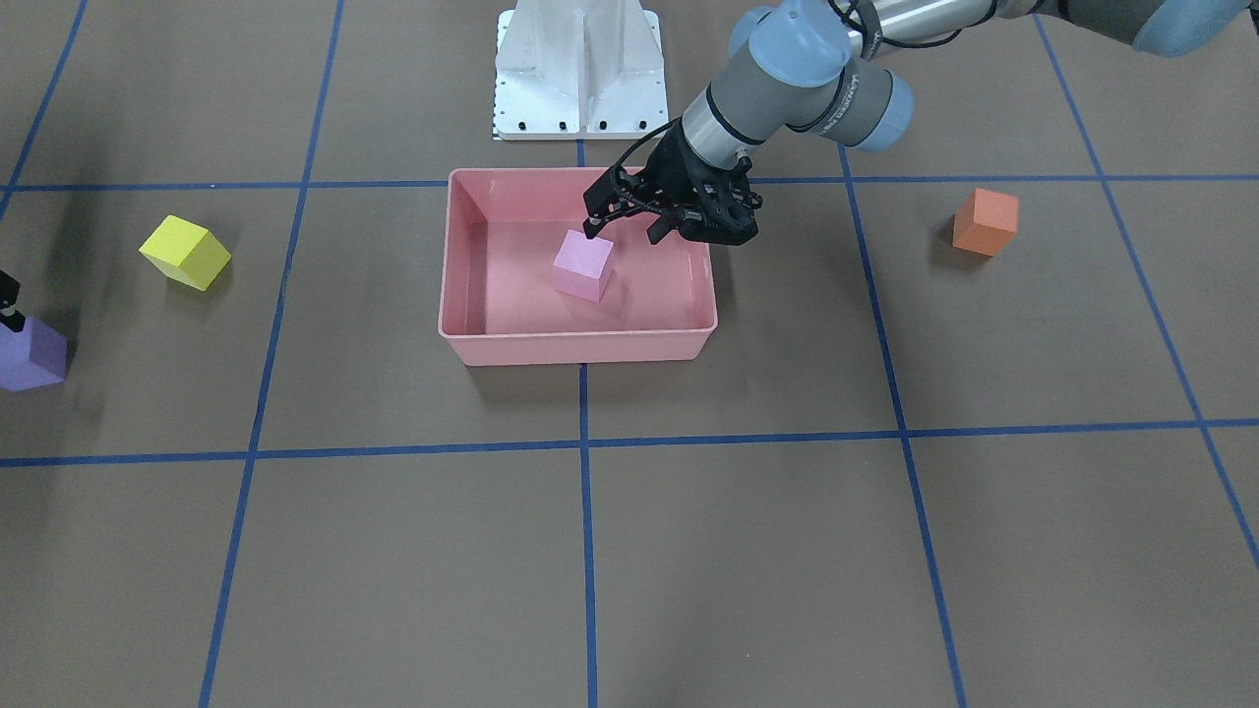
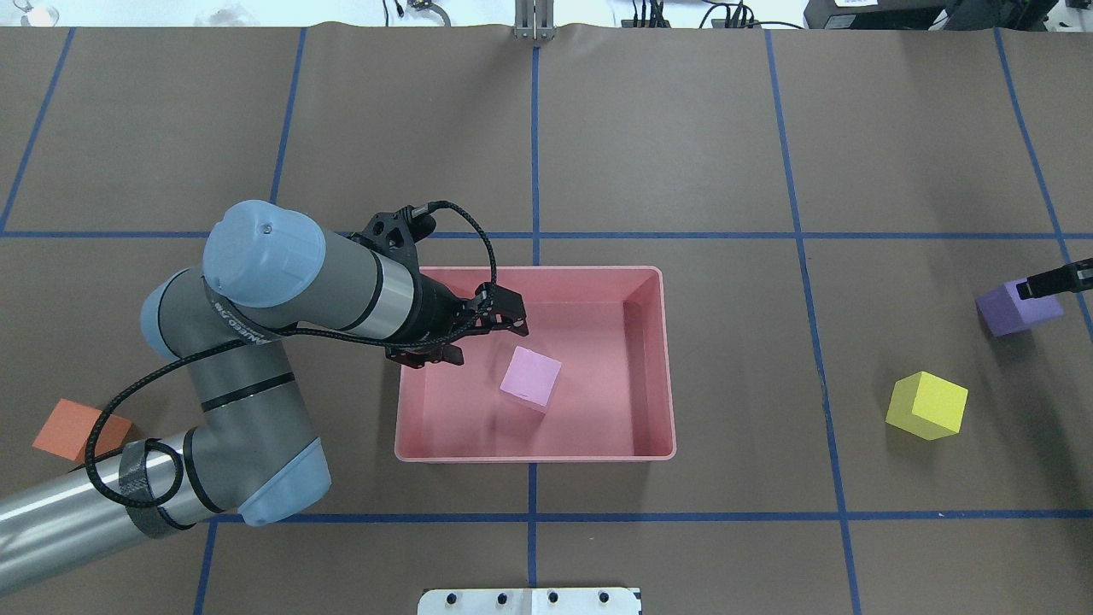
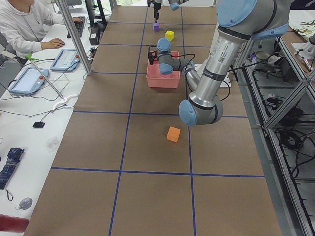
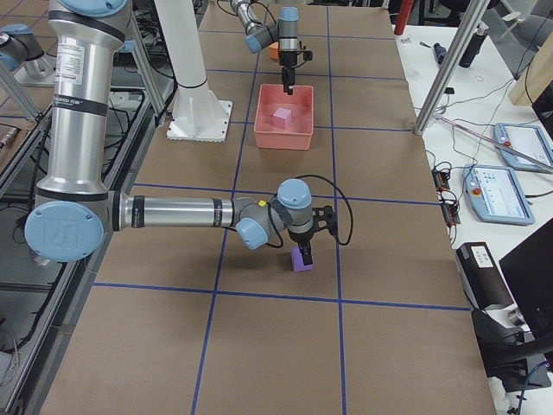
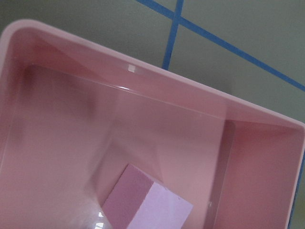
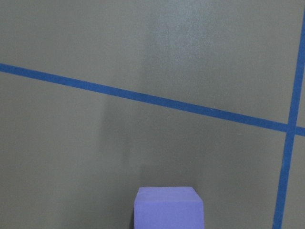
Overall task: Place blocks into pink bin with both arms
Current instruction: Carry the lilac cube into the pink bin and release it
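The pink bin (image 1: 580, 344) stands at the table's middle; it also shows from overhead (image 2: 534, 451). The pale pink-lilac block (image 1: 582, 264) lies inside it and shows in the left wrist view (image 5: 147, 205). My left gripper (image 1: 622, 234) hovers open and empty just above that block, over the bin (image 2: 485, 342). The orange block (image 1: 985, 222) lies on the table beside my left arm. The yellow block (image 1: 185, 252) and the purple block (image 1: 29, 354) lie on the right arm's side. My right gripper (image 4: 301, 244) is at the top of the purple block (image 6: 167, 208). I cannot tell whether it grips it.
The white base pedestal (image 1: 580, 69) stands behind the bin. Blue tape lines cross the brown table. In the exterior left view an operator (image 3: 24, 29) sits at a side desk with tablets, off the table.
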Controlling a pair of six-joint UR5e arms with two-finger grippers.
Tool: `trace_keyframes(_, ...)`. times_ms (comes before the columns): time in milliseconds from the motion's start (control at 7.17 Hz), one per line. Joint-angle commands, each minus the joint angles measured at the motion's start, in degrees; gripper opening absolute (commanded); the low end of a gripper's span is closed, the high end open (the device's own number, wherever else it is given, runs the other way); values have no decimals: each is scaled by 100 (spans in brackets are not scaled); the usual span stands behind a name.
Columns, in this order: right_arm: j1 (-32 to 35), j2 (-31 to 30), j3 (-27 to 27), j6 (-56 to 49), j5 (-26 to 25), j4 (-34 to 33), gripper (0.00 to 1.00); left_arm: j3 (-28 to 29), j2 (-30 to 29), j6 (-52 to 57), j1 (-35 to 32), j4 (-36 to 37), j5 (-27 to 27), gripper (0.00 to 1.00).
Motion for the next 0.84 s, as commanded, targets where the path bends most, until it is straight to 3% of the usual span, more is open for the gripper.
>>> trace_keyframes(0, -195, -122, -217, 230, -141, 452, 100, 13, 12, 16, -4, -9, 0, 100)
trace_keyframes(698, -545, -61, -410, 256, -342, 452, 100, 21, 21, 42, 5, 0, 9, 100)
